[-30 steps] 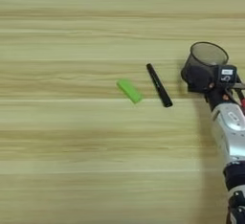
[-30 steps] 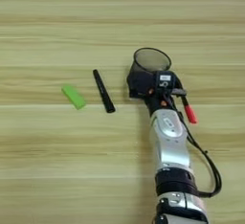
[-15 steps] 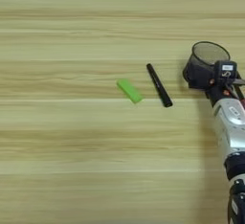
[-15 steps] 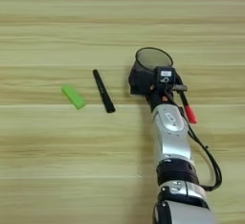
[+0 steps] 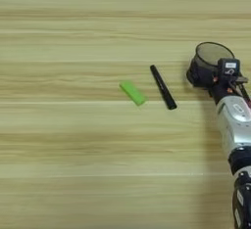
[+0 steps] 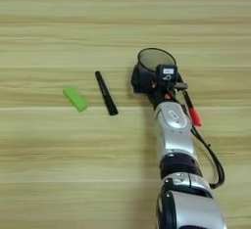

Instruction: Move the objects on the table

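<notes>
A dark round wire-mesh pen cup (image 6: 153,60) stands on the light wooden table (image 6: 59,164), right of centre, its mouth facing up. My right gripper (image 6: 147,81) is pressed against the cup's near side, with the silver forearm (image 6: 172,125) running back to the bottom edge. Dark against the dark mesh, its hold on the cup is unclear. A slim all-black marker (image 6: 106,93) lies slanted just left of the cup, apart from it. In the left eye view the cup (image 5: 212,59), the marker (image 5: 163,87) and the gripper (image 5: 203,76) sit further right.
A small green block (image 6: 75,99) lies left of the black marker. A slim red-tipped stick (image 6: 193,113) juts from my gripper, right of my forearm, beside a black cable (image 6: 212,160) looping off the arm.
My gripper has crept a little forward, closer against the cup. The cup, the black marker and the green block have stayed where they were.
</notes>
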Controlling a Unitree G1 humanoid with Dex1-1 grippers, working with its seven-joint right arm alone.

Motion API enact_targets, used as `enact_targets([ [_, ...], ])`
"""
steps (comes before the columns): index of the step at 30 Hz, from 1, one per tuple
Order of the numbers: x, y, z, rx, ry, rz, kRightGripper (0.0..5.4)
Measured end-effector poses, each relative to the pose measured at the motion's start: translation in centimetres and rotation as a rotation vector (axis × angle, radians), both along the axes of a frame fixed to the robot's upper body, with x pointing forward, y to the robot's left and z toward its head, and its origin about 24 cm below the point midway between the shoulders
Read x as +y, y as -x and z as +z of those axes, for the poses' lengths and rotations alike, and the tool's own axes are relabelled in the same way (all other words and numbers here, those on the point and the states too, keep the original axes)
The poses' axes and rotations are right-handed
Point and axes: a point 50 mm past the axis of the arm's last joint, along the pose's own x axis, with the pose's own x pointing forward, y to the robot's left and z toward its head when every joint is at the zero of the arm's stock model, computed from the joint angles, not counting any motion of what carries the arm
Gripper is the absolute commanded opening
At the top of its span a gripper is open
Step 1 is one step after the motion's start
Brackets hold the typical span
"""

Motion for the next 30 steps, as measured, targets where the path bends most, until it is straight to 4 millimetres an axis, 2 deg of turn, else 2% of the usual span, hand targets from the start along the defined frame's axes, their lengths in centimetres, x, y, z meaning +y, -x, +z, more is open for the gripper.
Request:
enact_targets([
  [15, 0.2, -0.1, 0.5, -0.028, -0.011, 0.024, 4.70],
  [30, 2.5, 2.9, 0.2, -0.026, -0.054, 0.093, 4.70],
])
